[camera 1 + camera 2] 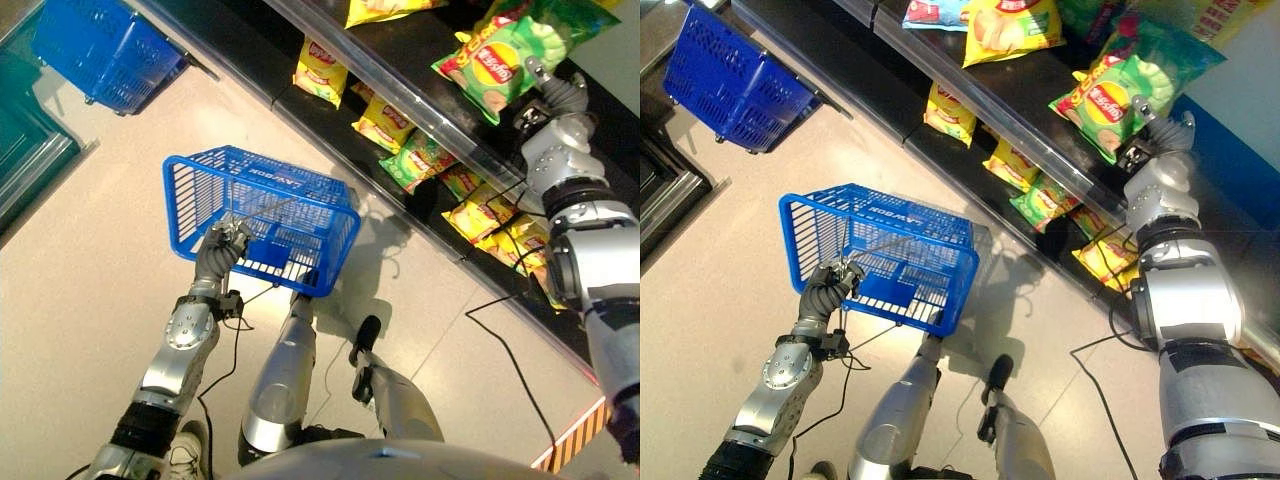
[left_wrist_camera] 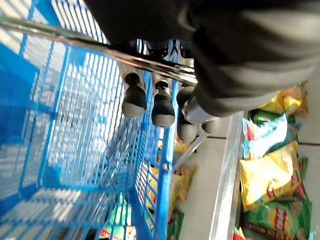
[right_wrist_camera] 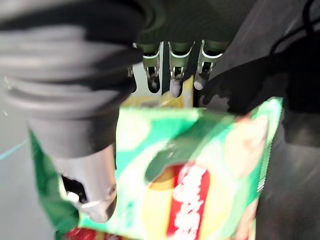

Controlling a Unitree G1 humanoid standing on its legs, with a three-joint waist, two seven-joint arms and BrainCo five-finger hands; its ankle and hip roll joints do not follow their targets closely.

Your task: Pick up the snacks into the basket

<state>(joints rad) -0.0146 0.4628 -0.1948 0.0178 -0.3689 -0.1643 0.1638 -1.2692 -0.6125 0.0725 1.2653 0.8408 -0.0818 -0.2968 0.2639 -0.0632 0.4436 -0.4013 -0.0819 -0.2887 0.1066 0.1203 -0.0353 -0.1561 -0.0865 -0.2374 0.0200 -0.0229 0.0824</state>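
A blue wire basket hangs above the floor in front of the shelves, and nothing shows inside it. My left hand is shut on its metal handle, with the fingers curled over the bar. Up at the upper shelf, my right hand is open at a green snack bag. In the right wrist view the green snack bag lies between the thumb and the fingers behind it.
The shelves run along the right, with yellow snack bags and green snack bags on the lower levels. A second blue basket sits on the floor at the far left. Open floor lies to the left.
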